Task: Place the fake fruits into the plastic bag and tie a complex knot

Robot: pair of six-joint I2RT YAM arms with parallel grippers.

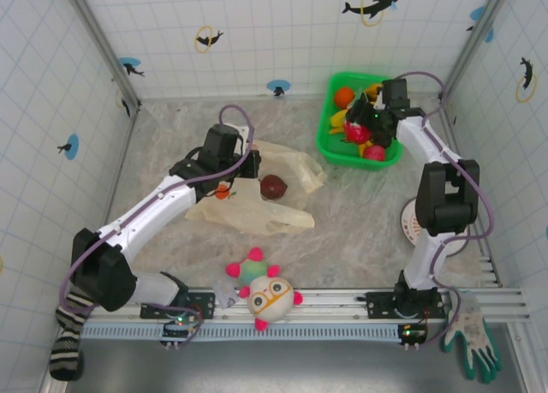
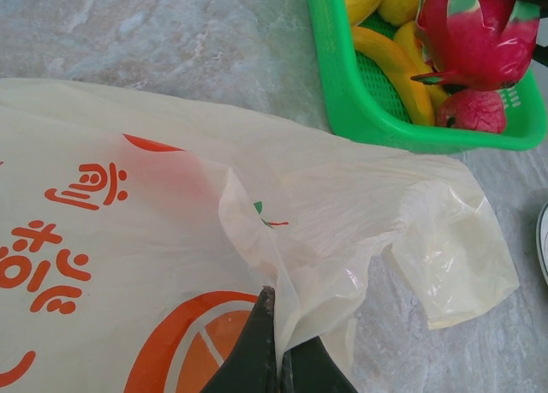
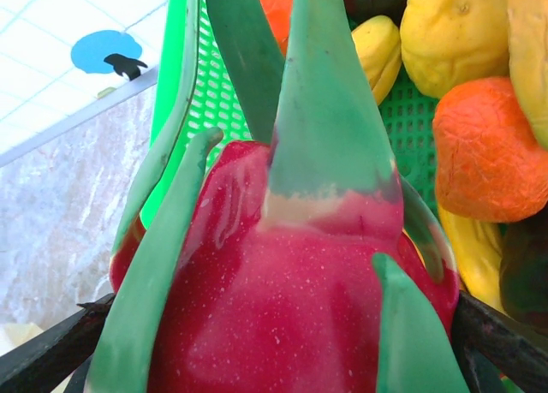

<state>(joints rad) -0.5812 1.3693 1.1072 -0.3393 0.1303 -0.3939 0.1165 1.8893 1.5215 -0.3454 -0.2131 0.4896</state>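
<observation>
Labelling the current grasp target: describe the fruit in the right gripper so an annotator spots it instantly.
Find the green basket far right on the table. There, held by the right gripper, is the dragon fruit. It alone is magenta with long green pointed scales; its neighbours are plain yellow, orange, red or very dark.

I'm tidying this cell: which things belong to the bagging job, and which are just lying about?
Job: plastic bag, dragon fruit, bananas, dark red fruit.
Lying about: plush ball, glove, striped sock.
</observation>
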